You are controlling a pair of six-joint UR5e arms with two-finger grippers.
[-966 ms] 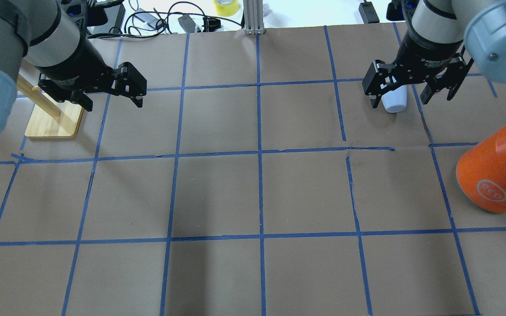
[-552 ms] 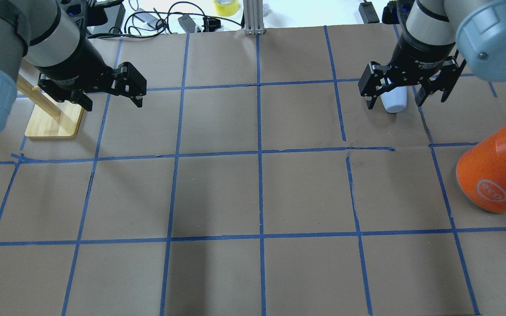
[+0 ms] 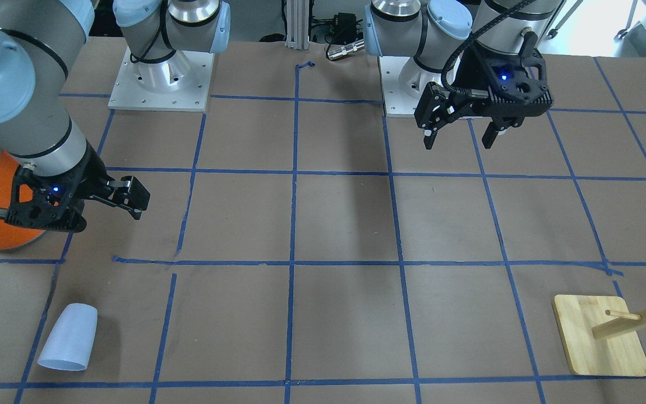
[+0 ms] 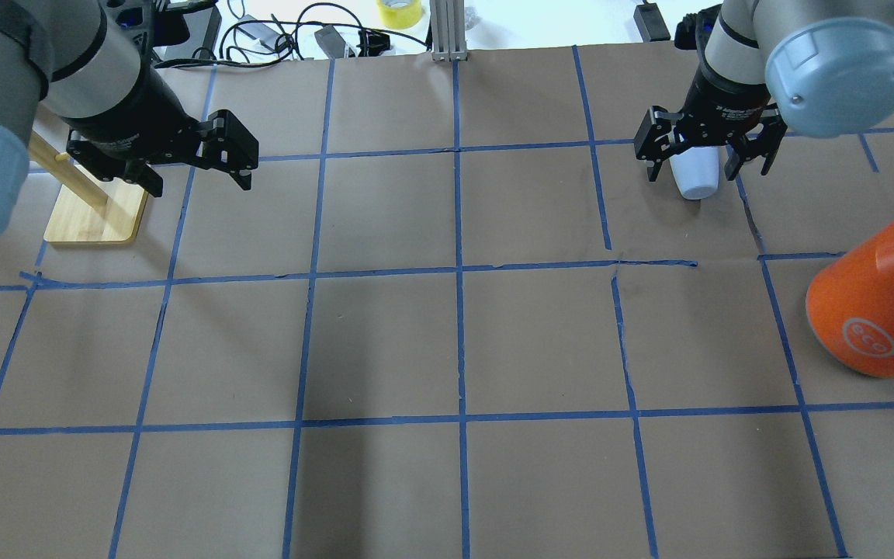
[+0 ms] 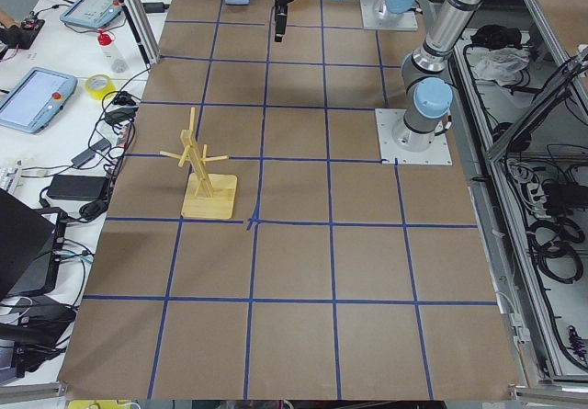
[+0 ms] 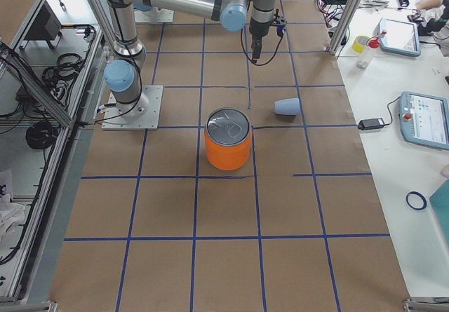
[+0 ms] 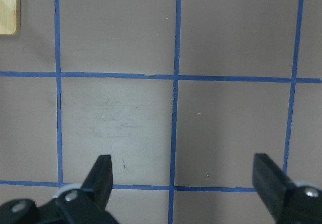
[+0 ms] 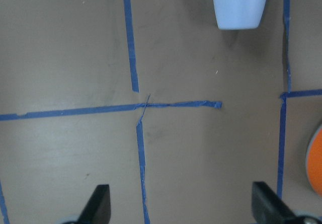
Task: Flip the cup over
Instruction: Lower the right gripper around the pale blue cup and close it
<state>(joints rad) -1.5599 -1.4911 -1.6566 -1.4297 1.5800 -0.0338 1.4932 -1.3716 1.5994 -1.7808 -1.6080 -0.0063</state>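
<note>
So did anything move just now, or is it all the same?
The right gripper slid a little toward the overhead view's left and looks smaller there. Its jaws were open the whole time, and it grabbed nothing and let go of nothing. The cup, the left gripper, the orange can and the wooden stand stayed put.

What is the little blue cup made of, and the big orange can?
The cup looks like plastic: smooth, matte, one plain pale colour. The orange can seems painted metal, going by its shiny silver top, though I can't be sure.
</note>
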